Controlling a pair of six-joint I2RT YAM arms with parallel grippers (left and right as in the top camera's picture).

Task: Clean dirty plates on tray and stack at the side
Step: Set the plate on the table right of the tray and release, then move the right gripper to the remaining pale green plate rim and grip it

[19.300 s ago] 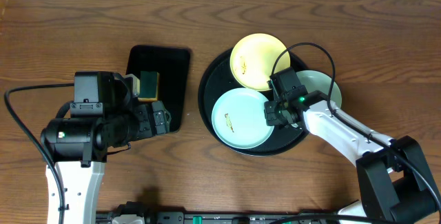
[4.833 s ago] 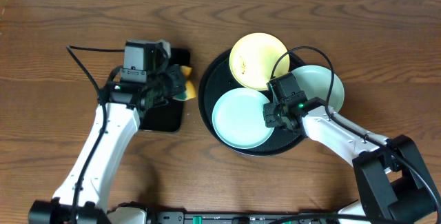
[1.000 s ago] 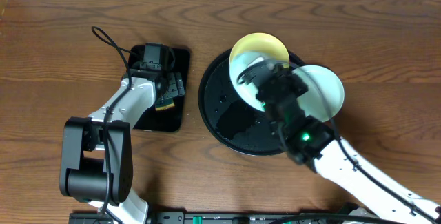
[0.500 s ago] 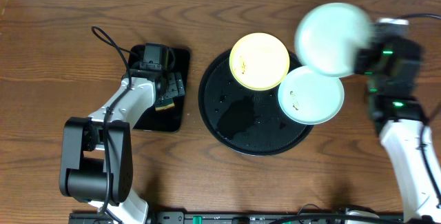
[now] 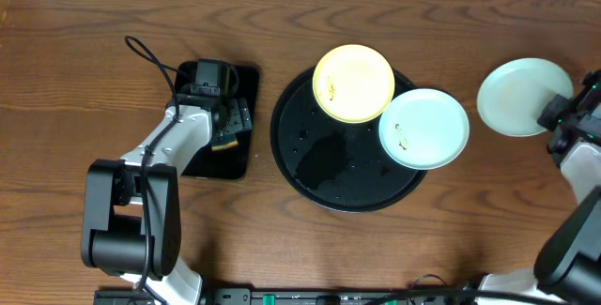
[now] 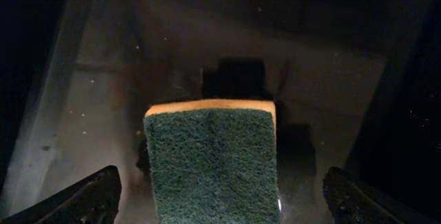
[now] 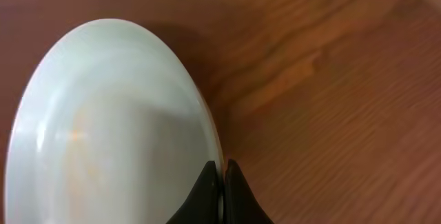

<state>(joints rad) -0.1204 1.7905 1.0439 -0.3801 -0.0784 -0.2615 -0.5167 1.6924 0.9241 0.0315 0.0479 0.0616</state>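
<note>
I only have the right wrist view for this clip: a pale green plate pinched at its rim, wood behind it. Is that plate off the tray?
Observer: Yes. Overhead, the mint plate is over the bare table, right of the round black tray and apart from it, with the right gripper shut on its edge.
Operator: What is on the tray?
Observer: A yellow plate and a second mint plate, each with a small brown smear, both overhanging the rim.
Operator: And the other arm?
Observer: The left gripper is over the rectangular tray, open, with a sponge lying between its fingers, ungripped.
</note>
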